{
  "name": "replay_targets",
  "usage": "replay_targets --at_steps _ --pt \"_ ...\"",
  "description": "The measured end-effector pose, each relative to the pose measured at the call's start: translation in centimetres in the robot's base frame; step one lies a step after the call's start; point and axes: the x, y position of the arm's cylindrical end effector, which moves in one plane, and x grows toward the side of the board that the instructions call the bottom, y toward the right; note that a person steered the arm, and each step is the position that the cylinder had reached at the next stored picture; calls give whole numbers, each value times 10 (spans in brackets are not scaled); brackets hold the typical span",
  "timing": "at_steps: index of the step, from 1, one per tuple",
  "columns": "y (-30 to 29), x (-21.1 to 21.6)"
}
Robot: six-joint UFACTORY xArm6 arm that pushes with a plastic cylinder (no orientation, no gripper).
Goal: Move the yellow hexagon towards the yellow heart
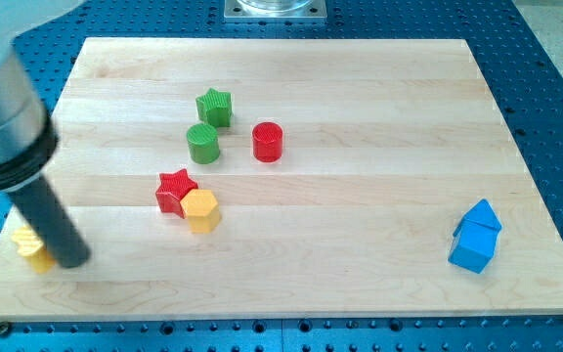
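Yellow heart (31,245), near the board's (360,235) bottom-left corner, touches my tip (72,262), a fingerless rod; rightward, the yellow hexagon (201,209) abuts a red star (175,190), left of the board's centre.

Wooden board (360,225) carries stars, cylinders, yellow hexagon (201,209), blue blocks (476,237)

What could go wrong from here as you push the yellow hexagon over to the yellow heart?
1. The red star touches the yellow hexagon on its upper left, so a careless push may drag the star along.
2. My tip sits over the yellow heart, partly hiding it; leaving could nudge the heart toward the nearby board edge.
3. The hexagon must be pushed from its right, so I have to circle round without clipping it.
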Motion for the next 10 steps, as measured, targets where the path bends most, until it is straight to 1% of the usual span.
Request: replay_targets --at_steps 1,2,3,5,6,7,10 --pt "78 23" --pt "190 -18" --pt "198 -61" --pt "81 -32" --pt "70 -31" --pt "44 -30" --pt "51 -30"
